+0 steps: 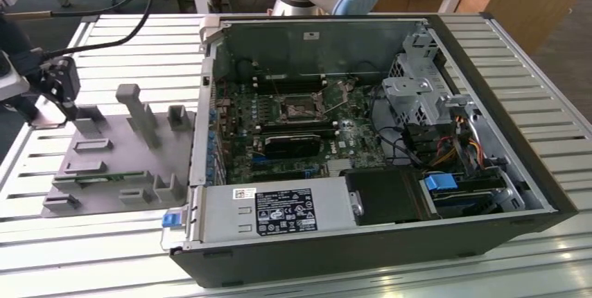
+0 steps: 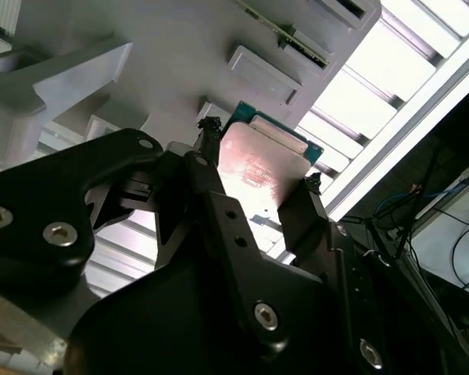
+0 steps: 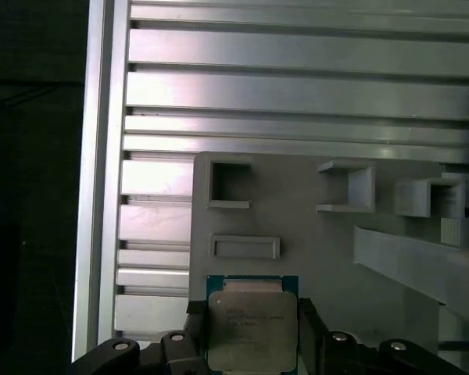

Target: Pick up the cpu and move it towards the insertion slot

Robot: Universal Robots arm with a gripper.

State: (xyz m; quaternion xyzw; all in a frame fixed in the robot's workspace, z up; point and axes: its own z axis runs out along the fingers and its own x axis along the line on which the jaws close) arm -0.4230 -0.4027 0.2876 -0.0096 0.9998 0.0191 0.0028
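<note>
The cpu (image 3: 252,328) is a small square chip with a pale metal top and a green edge. It sits between the two black fingers of my gripper (image 3: 252,337), which is shut on its opposite edges. In the second wrist view the cpu (image 2: 262,160) shows the same way, a fingertip (image 2: 209,126) pressed against one side. In the exterior view my gripper (image 1: 65,104) hangs over the far corner of the grey holder (image 1: 120,152), at that view's left. The insertion slot (image 1: 301,109) lies on the motherboard inside the open computer case, well off toward that view's right.
The grey holder (image 3: 320,234) carries raised blocks and pockets (image 3: 228,184) close to the cpu. The case wall (image 1: 205,104) stands between holder and motherboard. A black card (image 1: 288,145), a drive cage (image 1: 421,93) and cables (image 1: 434,145) surround the slot. The table is ribbed aluminium (image 3: 297,78).
</note>
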